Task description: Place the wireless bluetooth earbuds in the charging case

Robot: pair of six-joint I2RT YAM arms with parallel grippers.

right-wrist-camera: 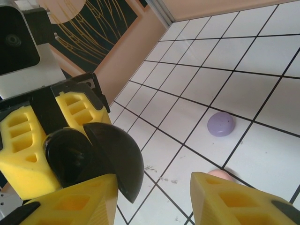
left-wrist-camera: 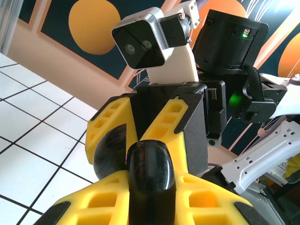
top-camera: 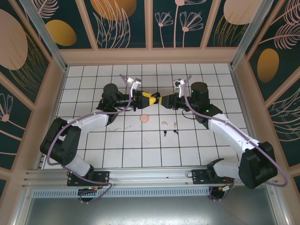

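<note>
Earbuds (top-camera: 165,132) are seen loose on the table (top-camera: 93,140), right of centre, none seated yet (lilac ones not made out). Black case (right-wrist-camera: 68,154), lid (right-wrist-camera: 117,159) raised, is clamped by left gripper (top-camera: 140,100); right gripper (top-camera: 160,101) jaws are held apart at the lid.

You have a white tiled worktop (top-camera: 154,154) ruled in dark lines, faint smudges (right-wrist-camera: 151,168) on one tile, dark teal wall panels (top-camera: 126,28) with orange discs and pale leaves beyond its far edge, an aluminium rail (top-camera: 150,176) along your near edge.
</note>
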